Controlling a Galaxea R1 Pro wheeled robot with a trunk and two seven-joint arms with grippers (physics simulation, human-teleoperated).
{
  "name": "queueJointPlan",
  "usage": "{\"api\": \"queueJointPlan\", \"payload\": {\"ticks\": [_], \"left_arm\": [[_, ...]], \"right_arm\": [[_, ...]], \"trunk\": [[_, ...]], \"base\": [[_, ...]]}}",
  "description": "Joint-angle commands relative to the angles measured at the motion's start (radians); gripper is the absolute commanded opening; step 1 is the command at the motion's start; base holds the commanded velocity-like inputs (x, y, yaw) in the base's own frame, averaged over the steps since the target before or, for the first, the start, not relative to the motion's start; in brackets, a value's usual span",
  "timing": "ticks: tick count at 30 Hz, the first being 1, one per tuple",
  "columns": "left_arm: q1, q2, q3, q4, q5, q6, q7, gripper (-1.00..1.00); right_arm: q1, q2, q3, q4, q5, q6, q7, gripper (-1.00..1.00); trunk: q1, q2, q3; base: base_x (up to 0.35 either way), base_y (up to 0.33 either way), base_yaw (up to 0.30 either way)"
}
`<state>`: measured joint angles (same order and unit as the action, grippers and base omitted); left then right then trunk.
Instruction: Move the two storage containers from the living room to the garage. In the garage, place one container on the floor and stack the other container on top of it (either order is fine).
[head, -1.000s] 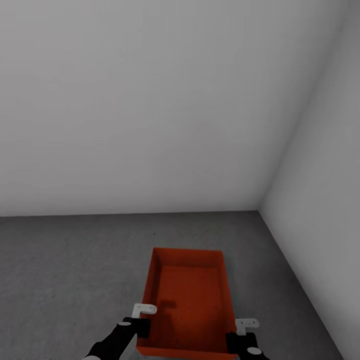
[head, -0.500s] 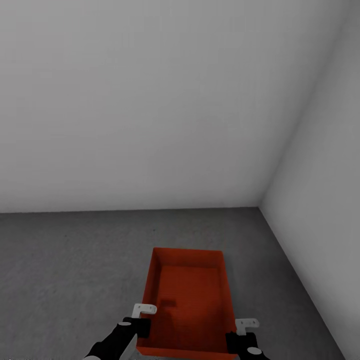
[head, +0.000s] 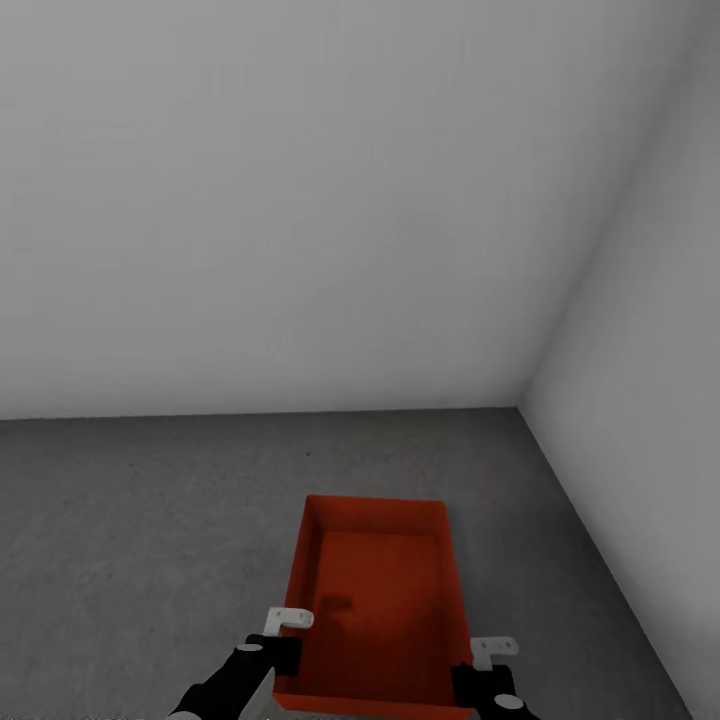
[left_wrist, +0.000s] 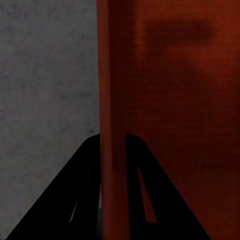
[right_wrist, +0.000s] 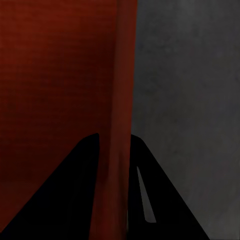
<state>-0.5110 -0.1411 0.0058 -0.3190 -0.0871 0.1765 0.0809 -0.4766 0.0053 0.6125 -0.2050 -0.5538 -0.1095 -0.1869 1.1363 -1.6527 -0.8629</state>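
One orange-red storage container (head: 378, 590), open-topped and empty, is held over the dark grey garage floor (head: 130, 540) in the head view. My left gripper (head: 286, 640) is shut on its left side wall, and the left wrist view shows the black fingers (left_wrist: 85, 190) straddling that thin wall (left_wrist: 112, 75). The container's right side wall (right_wrist: 125, 65) is pinched in my right gripper (head: 482, 662), whose fingers (right_wrist: 75, 190) sit on either side of it. Both hold the bin near its close end.
A plain white wall (head: 300, 200) stands ahead and another white wall (head: 650, 400) runs along the right; they meet in a corner just beyond the container. Open concrete stretches to the left.
The line where wall meets floor has slid up the picture, so the camera has moved. The container and both grippers keep the same place in the view.
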Motion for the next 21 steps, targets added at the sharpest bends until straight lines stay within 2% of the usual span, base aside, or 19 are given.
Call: {"api": "queueJointPlan", "payload": {"ticks": [1, 15, 21], "left_arm": [[0.000, 0.000, -0.012, 0.000, 0.000, 0.006, 0.008, -1.00], [0.000, 0.000, -0.012, -0.001, 0.000, 0.006, 0.008, -1.00], [0.000, 0.000, -0.012, 0.000, 0.000, 0.006, 0.008, -1.00]], "right_arm": [[-0.001, -0.001, -0.004, 0.001, -0.005, -0.007, -0.016, -1.00], [-0.001, -0.001, -0.003, 0.001, -0.005, -0.007, -0.016, -1.00], [-0.001, 0.000, -0.002, 0.001, -0.005, -0.006, -0.014, -1.00]], "trunk": [[0.000, 0.000, -0.002], [0.000, 0.000, -0.025], [0.000, 0.000, -0.027]], "base": [[0.000, 0.000, 0.000], [0.000, 0.000, 0.000], [0.000, 0.000, 0.000]]}}
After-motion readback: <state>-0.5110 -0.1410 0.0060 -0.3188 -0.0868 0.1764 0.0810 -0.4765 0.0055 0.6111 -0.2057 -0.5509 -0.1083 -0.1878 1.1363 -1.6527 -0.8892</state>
